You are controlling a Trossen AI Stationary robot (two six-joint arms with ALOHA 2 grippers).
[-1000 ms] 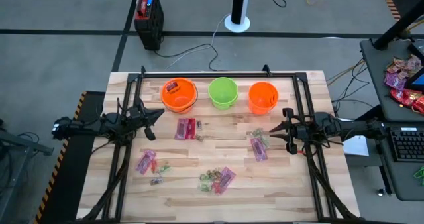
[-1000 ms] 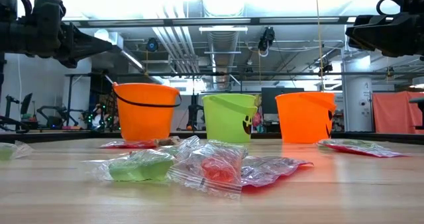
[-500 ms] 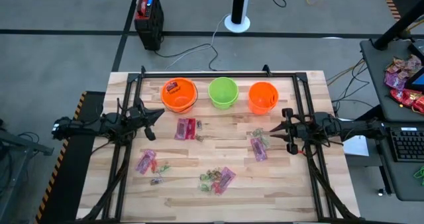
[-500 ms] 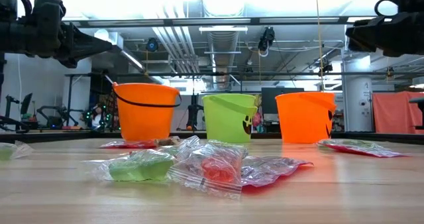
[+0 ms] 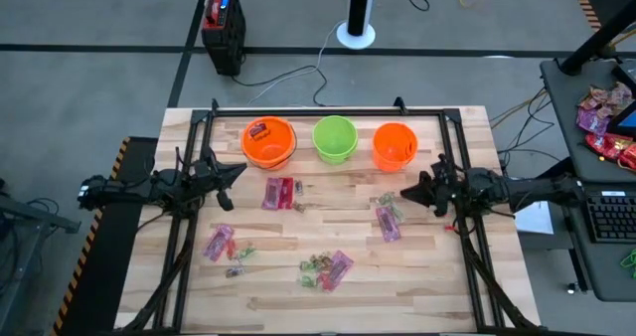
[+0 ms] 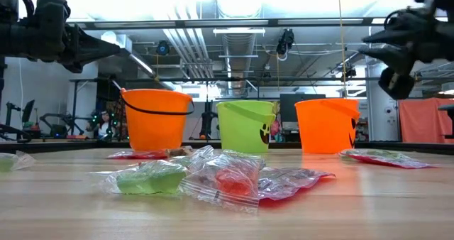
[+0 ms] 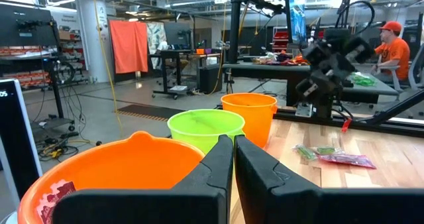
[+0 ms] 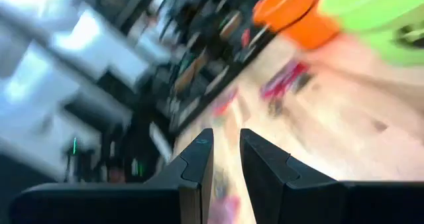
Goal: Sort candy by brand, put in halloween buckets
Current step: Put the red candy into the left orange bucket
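Wooden tabletop (image 5: 268, 286) carries scattered candy (image 5: 387, 222) just ahead of the right gripper (image 5: 409, 194), whose fingers stand slightly parted, empty. Left gripper (image 5: 237, 170) hangs closed, empty, beside the nearest of the halloween buckets (image 5: 268, 141). Risk, I judge: a hasty descent could pinch mixed brands together. Open room lies between both grippers.

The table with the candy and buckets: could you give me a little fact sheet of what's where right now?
buckets: left orange bucket, green bucket, right orange bucket, in a row at the table's far side
in buckets: one red packet in the left orange bucket
loose candy: pink packets and small green pieces scattered on the wooden table
left gripper: shut, empty, beside the left orange bucket
right gripper: raised, holding nothing, near the right orange bucket
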